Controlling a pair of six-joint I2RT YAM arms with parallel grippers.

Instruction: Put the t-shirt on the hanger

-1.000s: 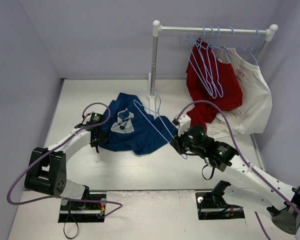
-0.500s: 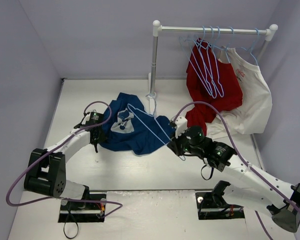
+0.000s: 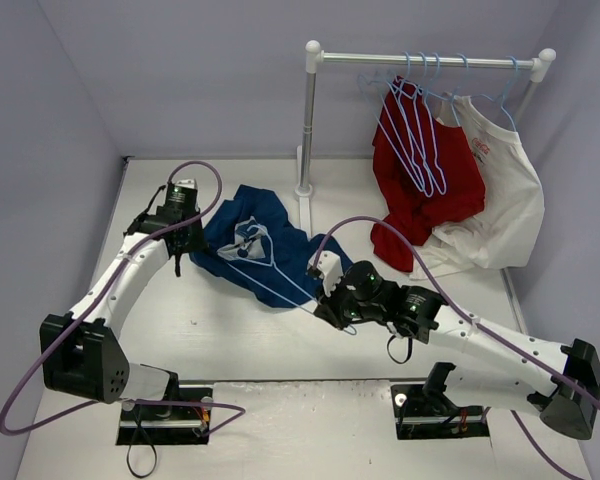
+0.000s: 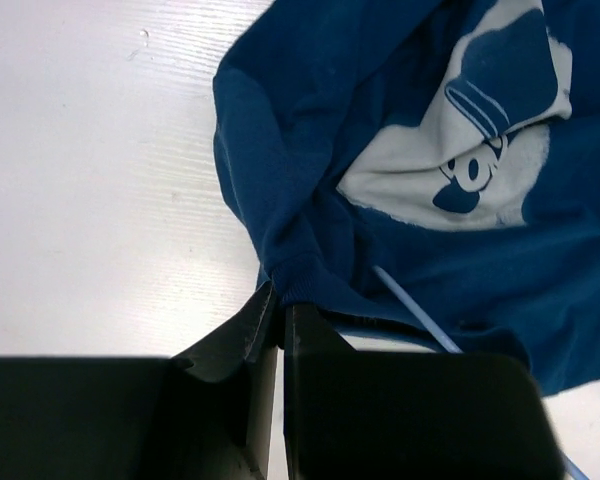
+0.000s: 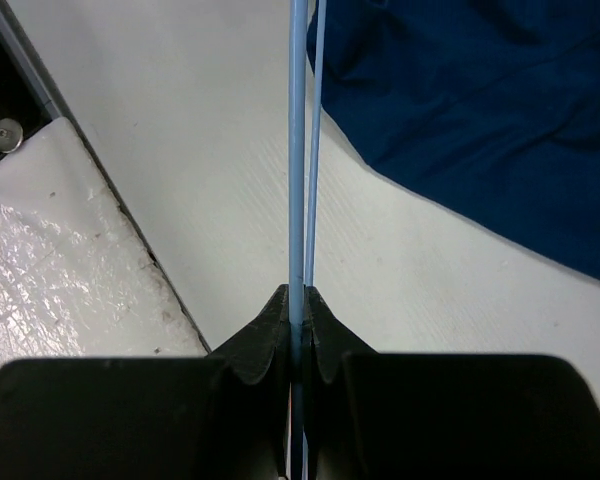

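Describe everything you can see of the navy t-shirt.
The t-shirt is dark navy cloth. It lies crumpled in a heap on the white table, left of the rack post, and is not spread flat. A pale patch bearing a blue mark shows near its middle. The left gripper has its fingers shut on a folded edge. The light-blue hanger wire crosses the shirt.

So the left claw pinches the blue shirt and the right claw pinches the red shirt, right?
Not quite. The right wrist view shows the right gripper shut on the hanger, not the red shirt, which hangs at the rail. The left gripper does pinch the t-shirt.
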